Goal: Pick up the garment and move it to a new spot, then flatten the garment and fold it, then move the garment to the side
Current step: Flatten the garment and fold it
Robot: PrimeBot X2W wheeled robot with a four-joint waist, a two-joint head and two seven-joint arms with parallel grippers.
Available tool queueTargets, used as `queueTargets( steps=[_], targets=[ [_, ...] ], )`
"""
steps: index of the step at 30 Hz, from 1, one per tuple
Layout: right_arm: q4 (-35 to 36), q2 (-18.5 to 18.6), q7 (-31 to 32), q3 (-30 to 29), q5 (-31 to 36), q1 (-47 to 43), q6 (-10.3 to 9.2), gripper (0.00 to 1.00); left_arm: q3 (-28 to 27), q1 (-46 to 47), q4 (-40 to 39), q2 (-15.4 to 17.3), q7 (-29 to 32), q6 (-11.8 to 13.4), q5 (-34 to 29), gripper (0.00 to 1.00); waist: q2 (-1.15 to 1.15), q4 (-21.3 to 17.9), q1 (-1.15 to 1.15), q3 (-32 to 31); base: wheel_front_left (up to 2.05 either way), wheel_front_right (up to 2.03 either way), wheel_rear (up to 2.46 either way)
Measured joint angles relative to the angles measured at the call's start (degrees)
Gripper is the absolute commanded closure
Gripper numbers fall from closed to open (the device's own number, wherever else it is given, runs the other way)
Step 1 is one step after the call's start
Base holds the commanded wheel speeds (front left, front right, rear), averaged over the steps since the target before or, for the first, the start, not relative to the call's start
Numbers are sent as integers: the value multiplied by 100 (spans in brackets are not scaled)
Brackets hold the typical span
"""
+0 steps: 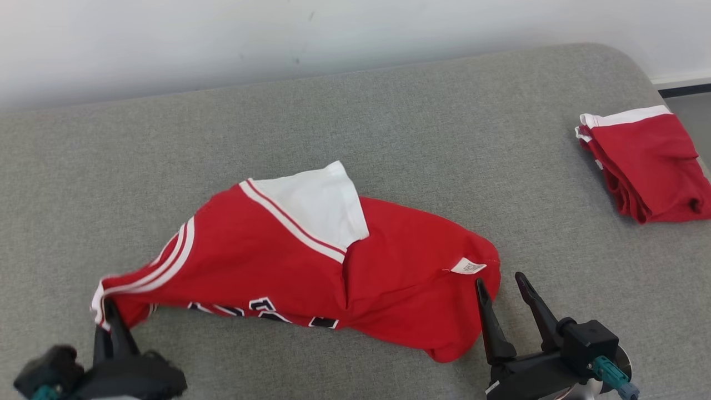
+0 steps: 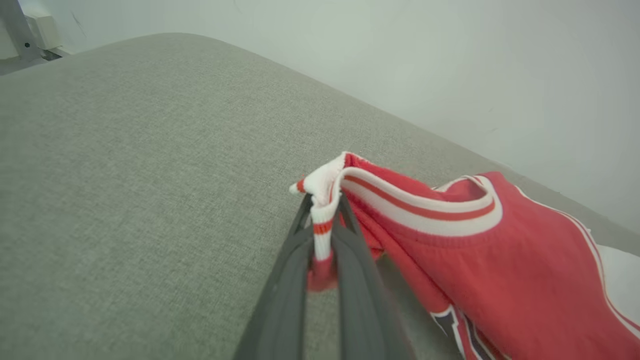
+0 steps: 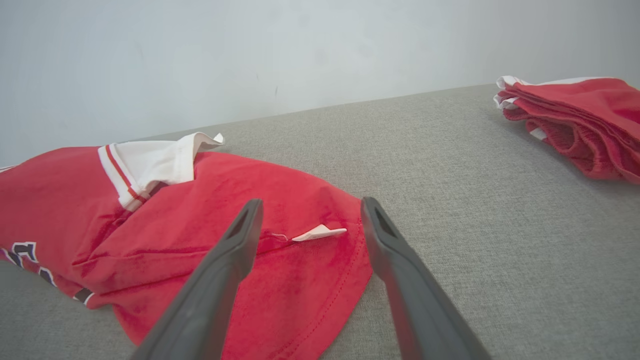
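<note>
The garment [image 1: 311,266] is a red jersey with white-and-red trim, dark numerals and a white flap, lying crumpled across the middle of the grey cushion [image 1: 389,139]. My left gripper [image 1: 108,311] is shut on the striped trim at the garment's [image 2: 475,240] left end; in the left wrist view the two dark fingers [image 2: 350,260] pinch that white band. My right gripper [image 1: 500,280] stands open just off the garment's right hem, near its white label [image 1: 468,266]. Seen from the right wrist, the fingers [image 3: 235,250] straddle the hem and label [image 3: 320,232] of the garment [image 3: 225,235] without touching it.
A second red garment [image 1: 647,164] lies folded at the cushion's far right edge, also seen at the upper right from the right wrist, folded garment [image 3: 580,125]. A pale wall [image 1: 278,33] runs behind the cushion. Bare grey fabric lies between the two garments.
</note>
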State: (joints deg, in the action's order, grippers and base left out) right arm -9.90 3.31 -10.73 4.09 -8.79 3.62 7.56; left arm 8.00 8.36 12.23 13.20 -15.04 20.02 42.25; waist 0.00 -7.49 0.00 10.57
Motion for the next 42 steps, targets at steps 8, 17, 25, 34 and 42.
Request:
queueTargets(
  steps=[8, 17, 25, 34, 42],
  targets=[
    [10, 33, 14, 25, 0, -16, 0, 0, -7, -686, -112, -11, 0, 227, -204, 100, 0, -1, 0, -45, 0, 0, 0],
    [26, 55, 21, -20, -1, -16, 0, 0, 58, -975, -110, 13, 111, 359, -258, 0, 0, 37, 0, -115, 0, 0, 0],
    [24, 46, 18, -47, -1, -35, 0, 0, -369, -1109, -680, 377, 302, 600, -108, 0, 0, 50, 0, -188, 0, 0, 0],
    [-31, 4, -7, -22, -27, -59, 0, 0, -257, -879, -1545, 942, 1038, 832, -315, 0, 0, -64, 0, -237, 0, 0, 0],
    [-42, -11, -46, -80, -33, -85, 0, 0, 168, -692, -1763, 1303, 1746, 1038, -654, 0, 0, -227, 0, -212, 0, 0, 0]
  ],
)
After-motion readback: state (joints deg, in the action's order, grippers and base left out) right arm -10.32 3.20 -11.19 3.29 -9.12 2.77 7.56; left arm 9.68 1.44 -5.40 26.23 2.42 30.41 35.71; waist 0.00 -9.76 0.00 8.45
